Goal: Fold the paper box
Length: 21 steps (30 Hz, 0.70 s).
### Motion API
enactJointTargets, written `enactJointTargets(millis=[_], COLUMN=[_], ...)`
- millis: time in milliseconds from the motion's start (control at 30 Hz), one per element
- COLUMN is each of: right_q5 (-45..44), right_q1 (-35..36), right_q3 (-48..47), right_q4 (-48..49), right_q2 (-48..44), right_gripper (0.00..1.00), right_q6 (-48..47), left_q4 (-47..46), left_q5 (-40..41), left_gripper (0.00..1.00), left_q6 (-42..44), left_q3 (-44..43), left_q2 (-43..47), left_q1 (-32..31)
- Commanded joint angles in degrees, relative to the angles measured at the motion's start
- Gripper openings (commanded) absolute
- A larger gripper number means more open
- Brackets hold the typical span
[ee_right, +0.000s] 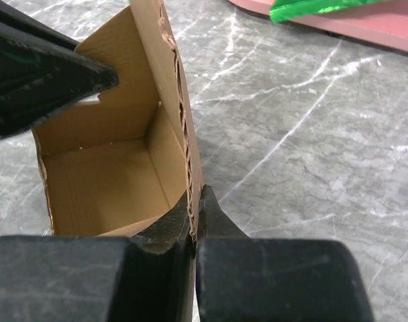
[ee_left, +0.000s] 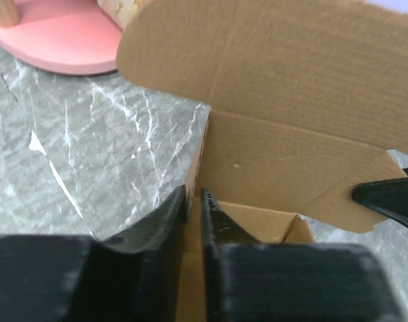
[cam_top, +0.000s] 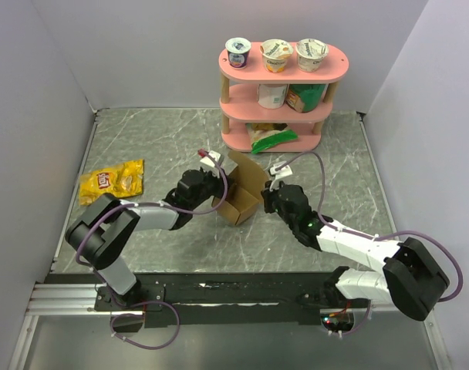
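The paper box (cam_top: 242,196) was plain brown, unprinted. The table (cam_top: 157,146) was grey marble veined white. At nine o'clock from the box lay a yellow snack bag (cam_top: 111,181) with a red logo. At twelve stood a pink shelf (cam_top: 285,73) holding a green packet (cam_top: 274,137). The left gripper (ee_left: 193,194) and right gripper (ee_right: 196,196) were black.

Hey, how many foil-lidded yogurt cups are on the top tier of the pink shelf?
3, in a row on the top tier of the pink shelf: dark-blue cup at the left, yellow cup in the middle, pale cup at the right. None seems hidden there.
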<state>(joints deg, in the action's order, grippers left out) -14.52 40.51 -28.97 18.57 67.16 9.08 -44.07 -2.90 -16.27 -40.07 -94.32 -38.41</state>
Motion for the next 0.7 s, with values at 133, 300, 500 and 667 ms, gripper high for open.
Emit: enactJointTargets(millis=[133, 300, 500, 667], right_q5=[6.25, 18.52, 34.71, 44.65], right_q1=[0.01, -2.80, -7.89, -10.98], right_q3=[1.81, 1.73, -0.99, -5.57], right_q4=[8.85, 8.07, 2.02, -4.76], right_q2=[-3.08, -4.40, -4.23, -1.94], right_gripper=[0.00, 0.00, 0.00, 0.00], right_q6=[-8.55, -15.22, -22.17, -25.87], left_q4=[-1.11, -1.27, 0.39, -0.31], left_q5=[-2.01, -5.45, -27.48, -36.11], left_gripper=[0.74, 0.89, 0.93, 0.90], left_q6=[-0.34, -2.09, 1.24, 0.81], left_q3=[3.16, 6.75, 7.30, 5.19], left_q2=[4.58, 8.27, 10.48, 8.11], left_q1=[0.44, 4.39, 11.69, 13.01])
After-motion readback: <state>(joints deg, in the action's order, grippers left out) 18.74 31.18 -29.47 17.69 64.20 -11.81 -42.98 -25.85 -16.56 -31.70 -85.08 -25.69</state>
